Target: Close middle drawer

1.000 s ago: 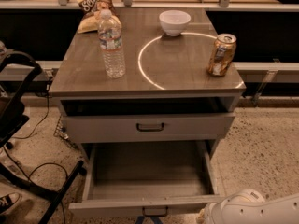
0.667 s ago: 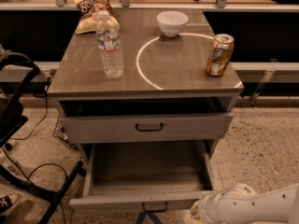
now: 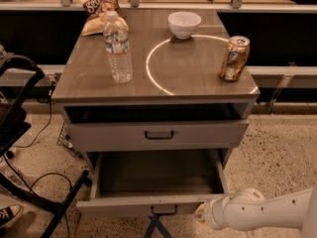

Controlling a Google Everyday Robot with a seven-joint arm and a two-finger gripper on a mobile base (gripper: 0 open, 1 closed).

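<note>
The middle drawer (image 3: 129,206) stands pulled far out at the lower centre of the frame. The gripper (image 3: 203,213), lower right, sits at its front's right end; whether open or closed, I cannot tell.

pale claw (image 3: 202,211) by front right of grey middle drawer (image 3: 124,205)

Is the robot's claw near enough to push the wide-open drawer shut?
Probably yes. The claw sits at the right end of the middle drawer, close against its front, with nothing between them that I can see.
</note>
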